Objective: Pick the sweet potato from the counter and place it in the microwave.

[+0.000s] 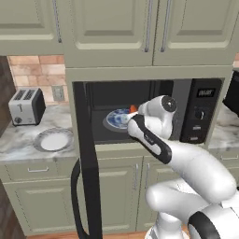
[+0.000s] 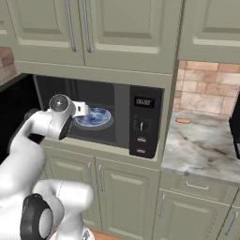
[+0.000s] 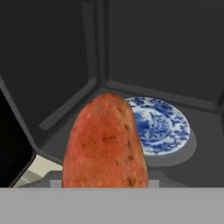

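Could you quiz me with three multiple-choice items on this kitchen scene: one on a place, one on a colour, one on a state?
1. Where is the patterned plate?
A. in the microwave
B. on the toaster
C. on the floor

2. What colour is the toaster?
A. red
B. silver
C. green

3. How is the microwave door?
A. shut
B. missing
C. open

Answers:
1. A: the plate lies on the floor of the microwave.
2. B: the toaster on the counter is silver.
3. C: the door is swung out, and the sweet potato, held in the fingers, faces the cavity.
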